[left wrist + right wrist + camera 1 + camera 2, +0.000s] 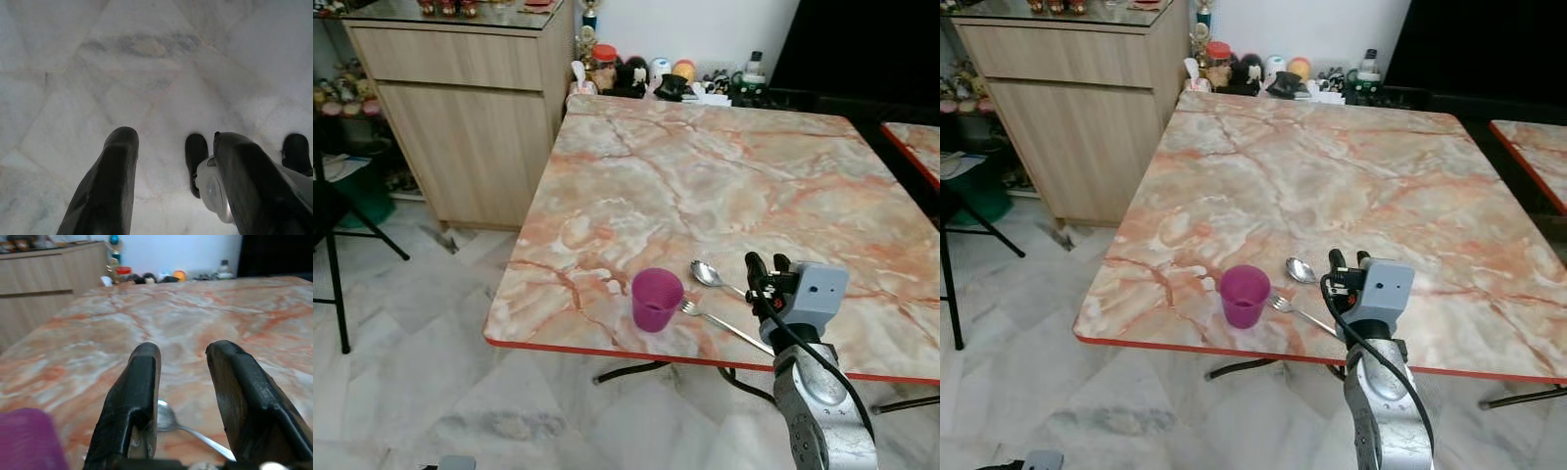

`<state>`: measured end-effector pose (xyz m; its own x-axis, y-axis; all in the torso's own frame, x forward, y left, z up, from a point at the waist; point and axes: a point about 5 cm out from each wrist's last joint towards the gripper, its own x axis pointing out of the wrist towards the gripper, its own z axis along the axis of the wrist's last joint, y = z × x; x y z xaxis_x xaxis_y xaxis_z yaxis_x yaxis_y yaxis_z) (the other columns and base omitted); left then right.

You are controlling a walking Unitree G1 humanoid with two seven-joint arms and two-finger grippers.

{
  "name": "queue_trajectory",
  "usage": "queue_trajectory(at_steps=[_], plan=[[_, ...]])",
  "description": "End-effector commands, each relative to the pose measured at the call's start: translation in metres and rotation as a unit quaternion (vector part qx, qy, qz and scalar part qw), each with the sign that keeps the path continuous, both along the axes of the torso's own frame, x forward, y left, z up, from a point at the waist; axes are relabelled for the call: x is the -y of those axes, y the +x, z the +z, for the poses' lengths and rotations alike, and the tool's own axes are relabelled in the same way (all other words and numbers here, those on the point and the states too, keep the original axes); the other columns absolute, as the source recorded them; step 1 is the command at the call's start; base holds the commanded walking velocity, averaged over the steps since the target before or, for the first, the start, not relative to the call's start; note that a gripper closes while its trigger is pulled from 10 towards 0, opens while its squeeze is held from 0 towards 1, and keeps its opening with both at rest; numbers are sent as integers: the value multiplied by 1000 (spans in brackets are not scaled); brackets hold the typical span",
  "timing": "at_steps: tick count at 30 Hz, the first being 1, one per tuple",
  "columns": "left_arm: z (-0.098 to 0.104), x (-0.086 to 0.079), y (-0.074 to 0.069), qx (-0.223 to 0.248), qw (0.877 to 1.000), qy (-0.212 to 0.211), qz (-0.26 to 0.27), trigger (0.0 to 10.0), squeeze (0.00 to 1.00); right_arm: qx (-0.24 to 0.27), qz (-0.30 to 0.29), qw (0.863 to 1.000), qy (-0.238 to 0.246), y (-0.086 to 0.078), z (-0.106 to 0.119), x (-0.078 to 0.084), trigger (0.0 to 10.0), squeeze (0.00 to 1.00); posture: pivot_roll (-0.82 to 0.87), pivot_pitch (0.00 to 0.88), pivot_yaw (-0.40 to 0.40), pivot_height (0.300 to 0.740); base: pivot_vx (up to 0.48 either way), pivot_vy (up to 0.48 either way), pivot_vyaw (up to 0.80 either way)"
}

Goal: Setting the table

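Note:
A purple cup [656,298] stands near the front edge of the marble table [724,176]. Just right of the cup lie a silver fork [720,321] and a silver spoon [713,276], both flat on the table. My right gripper [766,266] hovers open just above the spoon's handle; in the right wrist view the spoon [168,418] lies between and below the fingers [142,382], with the cup [29,440] at the side. My left gripper [171,161] hangs open over the floor.
A wooden cabinet [470,108] stands left of the table. Jars, figurines and bottles [656,78] crowd the far edge by the wall. A black chair [333,225] is at the far left, and a second table's corner [913,147] at the right.

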<state>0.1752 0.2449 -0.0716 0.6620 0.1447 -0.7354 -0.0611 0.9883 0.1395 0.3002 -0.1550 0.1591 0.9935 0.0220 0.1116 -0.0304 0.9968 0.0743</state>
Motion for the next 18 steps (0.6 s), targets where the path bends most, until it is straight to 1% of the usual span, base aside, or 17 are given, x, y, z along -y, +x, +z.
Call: queue_trajectory(at_steps=[1, 4, 10, 18], plan=[[-4, 0, -9, -14, 1000, -4, 7, 10000, 0, -4, 4, 1000, -2, -1, 0, -2, 10000, 0, 25, 113, -51, 740, 0, 0, 0], [-4, 0, -9, -14, 1000, -4, 8, 10000, 0, -5, 8, 1000, -3, -1, -1, -4, 10000, 0, 25, 113, -51, 740, 0, 0, 0], [-4, -1, -9, -14, 1000, -4, 8, 10000, 0, -4, 2, 1000, -5, 0, -1, 0, 10000, 0, 28, 112, -53, 740, 0, 0, 0], [-4, -1, -9, -14, 1000, -3, 9, 10000, 0, -2, -1, 1000, -5, 1, 0, 0, 10000, 0, 29, 111, -53, 740, 0, 0, 0]])
